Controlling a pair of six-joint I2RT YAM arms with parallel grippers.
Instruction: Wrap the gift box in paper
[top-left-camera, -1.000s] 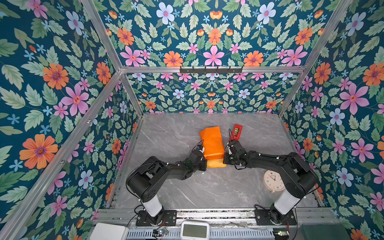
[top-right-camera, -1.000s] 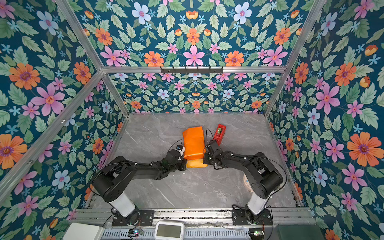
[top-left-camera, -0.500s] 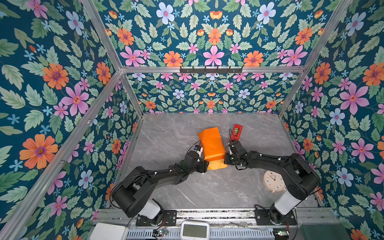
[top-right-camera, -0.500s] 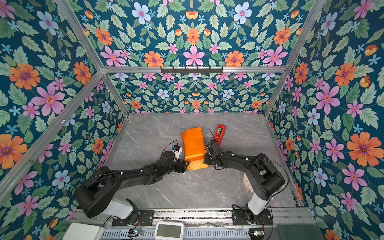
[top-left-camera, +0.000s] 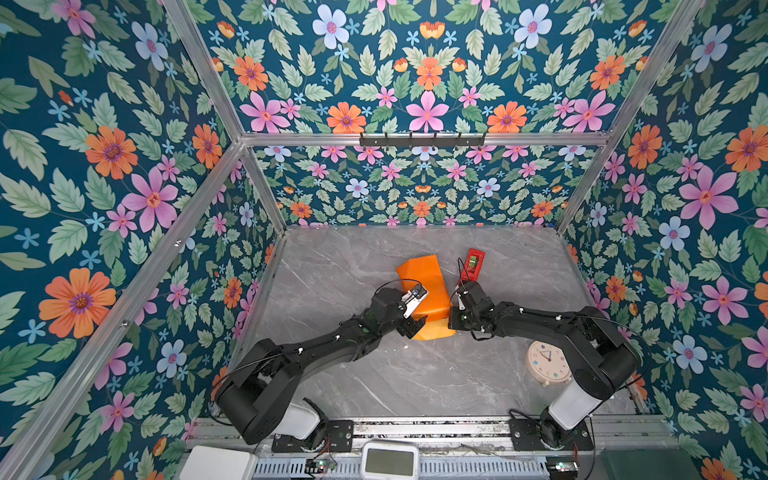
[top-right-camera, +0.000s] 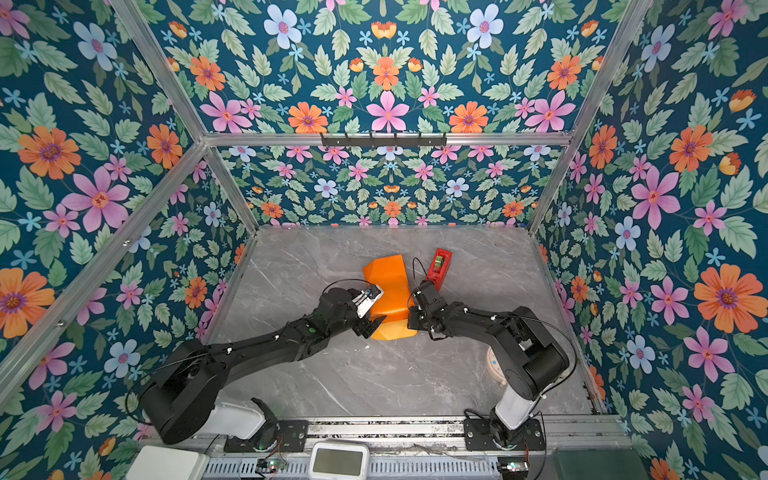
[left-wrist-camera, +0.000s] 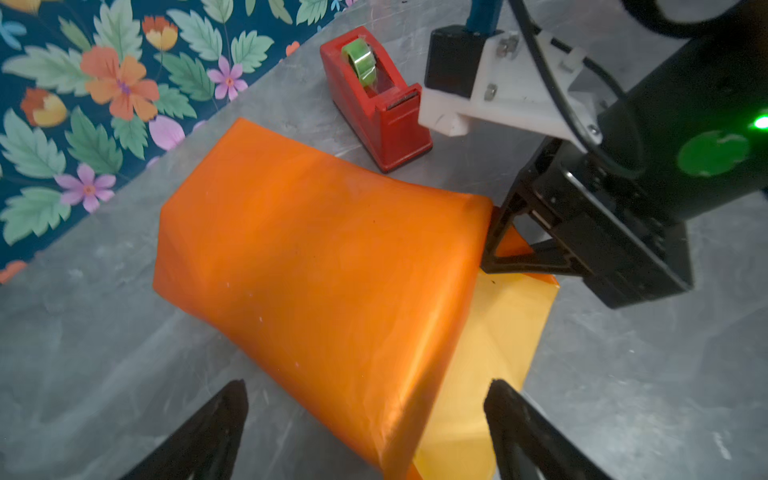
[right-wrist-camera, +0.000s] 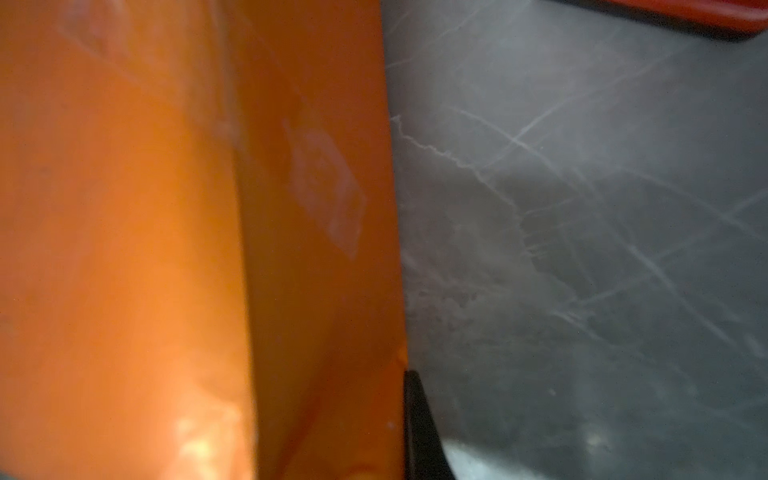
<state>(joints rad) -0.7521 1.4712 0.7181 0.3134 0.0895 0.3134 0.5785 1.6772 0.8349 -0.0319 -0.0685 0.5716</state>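
paper (top-left-camera: 424, 282) (left-wrist-camera: 316, 266): large creased sheet, glossy orange outside, matte yellow inside; folded into a long boxy bundle mid-table, slanted toward the back wall in both top views; yellow flap (left-wrist-camera: 498, 332) spread flat on the table at the near end.
gift box: hidden, no face showing; only a squared form under the orange sheet.
left gripper (top-left-camera: 419, 311) (left-wrist-camera: 365, 390): jaws spread wide, black fingertips (left-wrist-camera: 232, 399) standing either side of the bundle's near end, clamping nothing.
right gripper (top-left-camera: 452, 324) (left-wrist-camera: 492, 253): jaws pressed together on the paper at its near right corner, pinching the sheet where orange fold meets yellow flap; in the right wrist view, one black finger (right-wrist-camera: 417, 415) tight against the orange edge.
tape dispenser (top-left-camera: 473, 266) (left-wrist-camera: 374, 112): slim red plastic block, just beside the bundle's far right side, not touching it; holds a green tape roll (left-wrist-camera: 361, 62) upright in its slot.
clock (top-left-camera: 546, 361): round cream dial, face-up near the right arm's base, partly covered by that arm.
table (top-left-camera: 353, 270): grey marble-look slab inside floral walls.
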